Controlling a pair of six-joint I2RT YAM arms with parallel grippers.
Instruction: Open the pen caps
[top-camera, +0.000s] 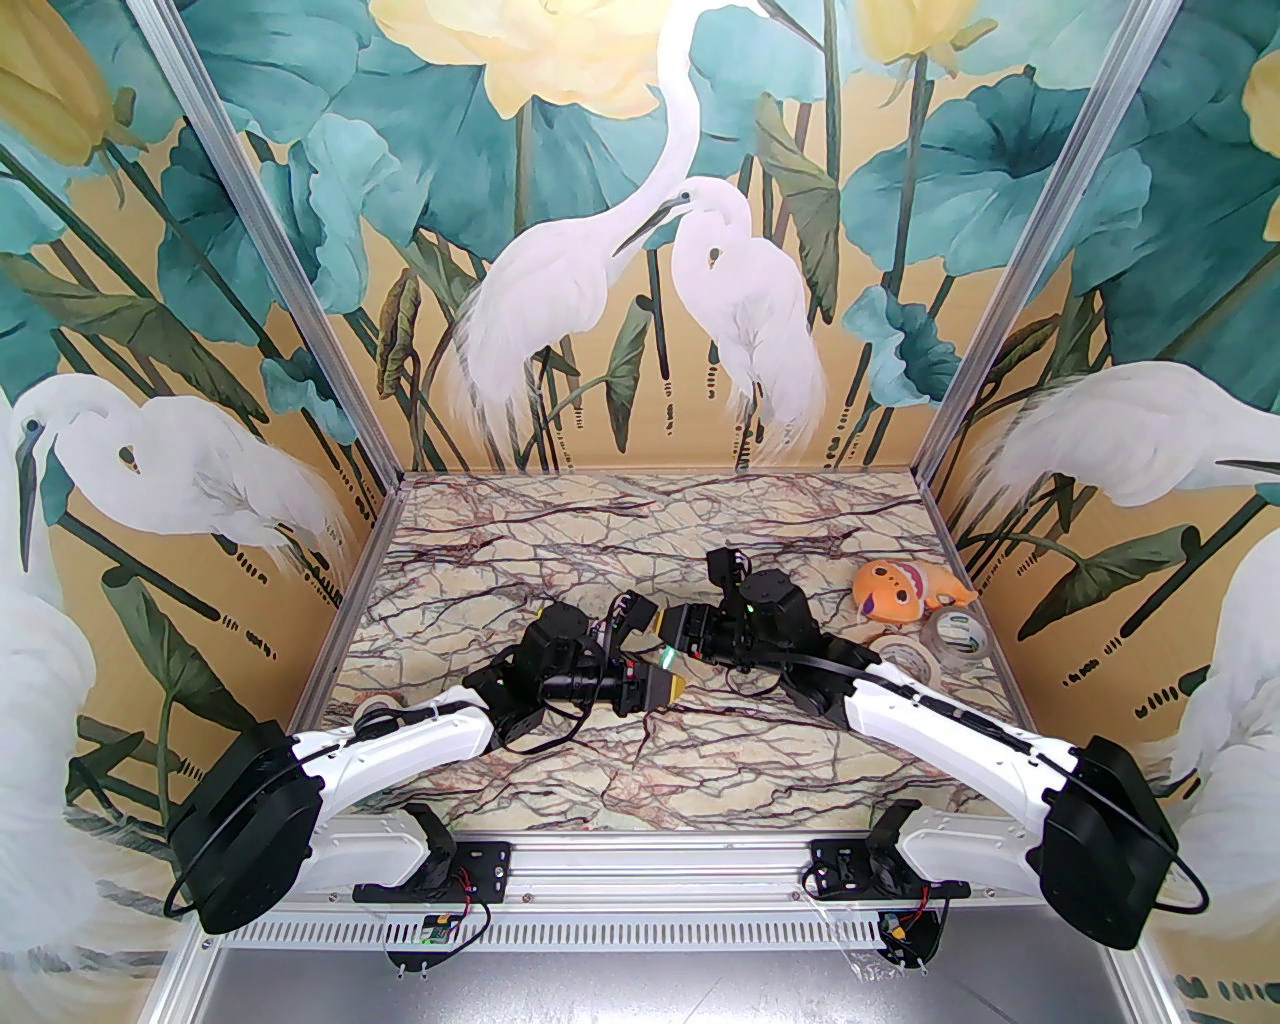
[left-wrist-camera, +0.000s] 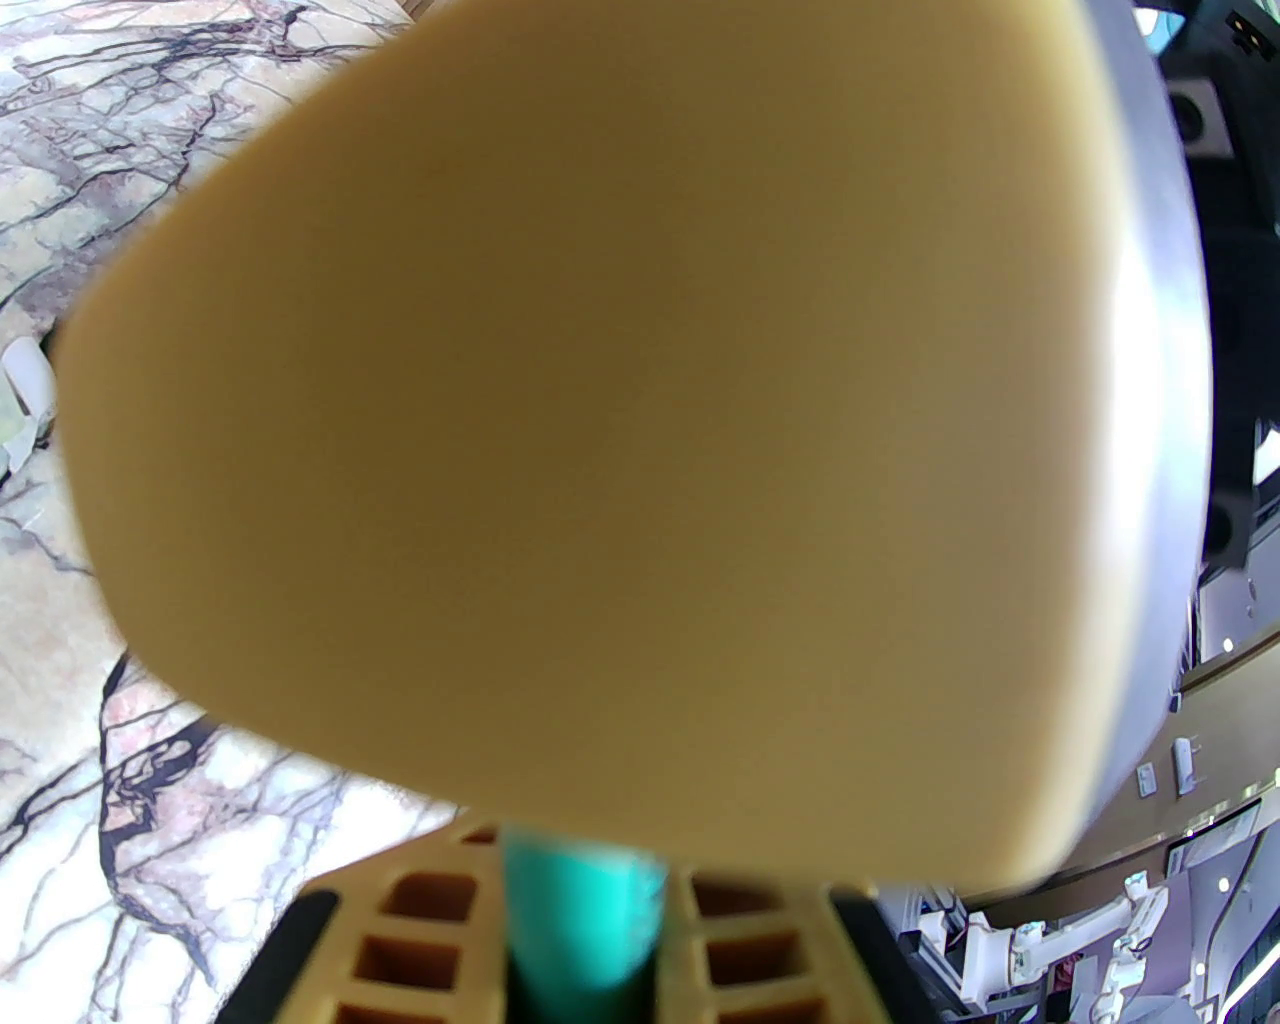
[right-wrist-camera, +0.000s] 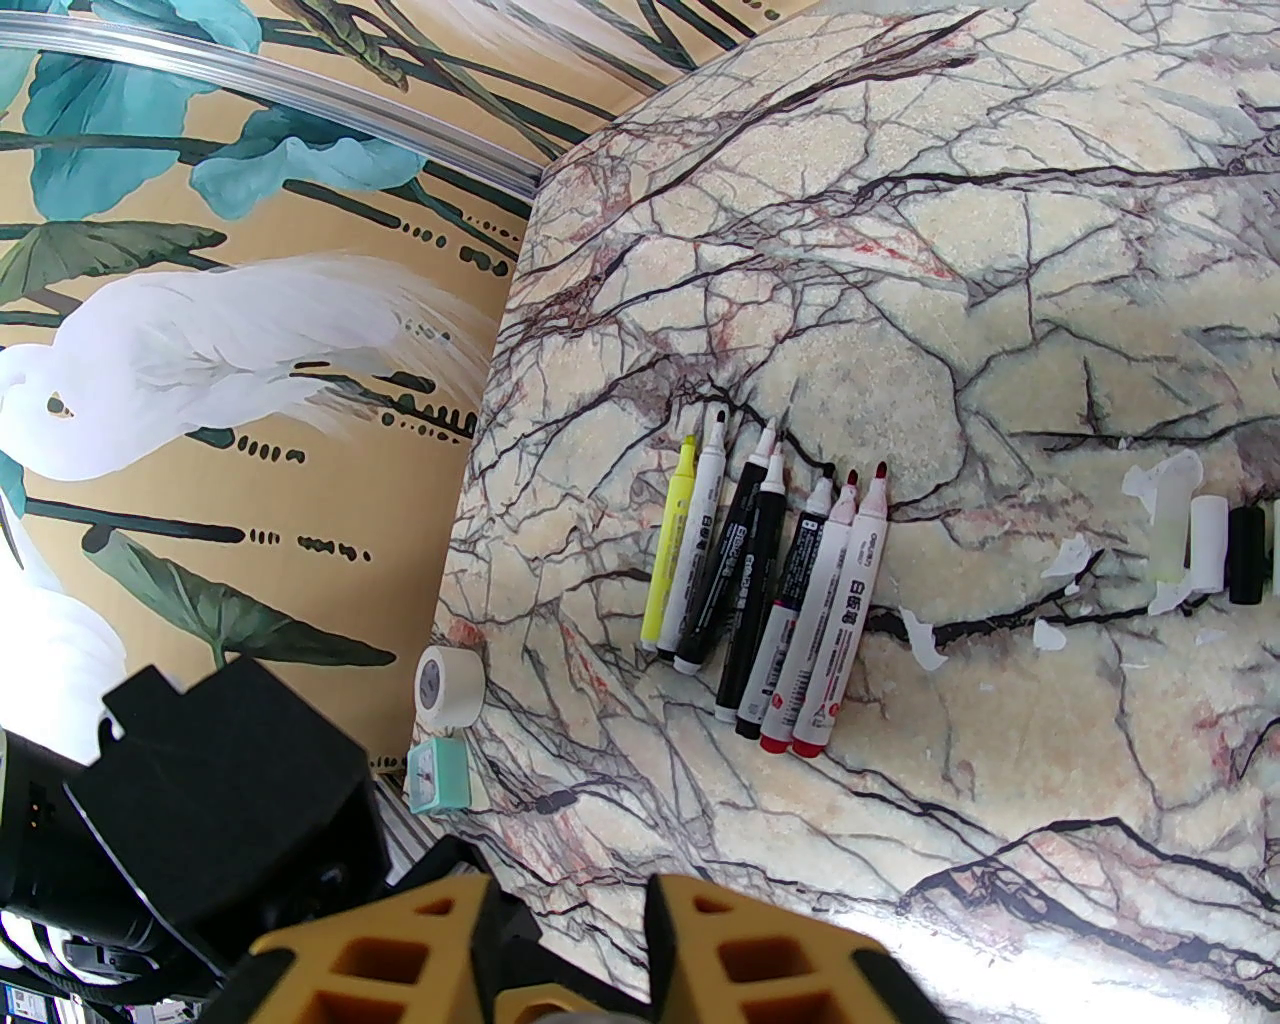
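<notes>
**mk_77:** Blurry yellow pad (left-wrist-camera: 620, 430) hogs the left wrist cam. Right under it, a green pen (left-wrist-camera: 582, 935) is pinched between the fingers of the left gripper (top-camera: 664, 688), which is clamped tight on it. Can't tell from there whether its cap is on.

**robo_dan:** On the top cam the right gripper (top-camera: 668, 628) is nose to nose with the left one over the middle of the table (top-camera: 600, 520), with the green bit between them. Its fingers look slightly apart on its own cam, but honestly I can't tell if it's got hold of anything.

**mk_77:** Loose caps (right-wrist-camera: 1208, 545) sit at the right edge of the right wrist cam. A white one and a black one are side by side, with a pale one just left of them, among paper scraps (right-wrist-camera: 1068, 560). Well apart from those, a row of pens (right-wrist-camera: 770, 590) lies side by side, tips bare.

**robo_dan:** Further out, a white tape roll (right-wrist-camera: 450, 685) and a teal box (right-wrist-camera: 438, 778) are at the table edge by the wall. A fish toy (top-camera: 900, 590) and more tape rolls (top-camera: 955, 635) are far right on the top cam.
</notes>
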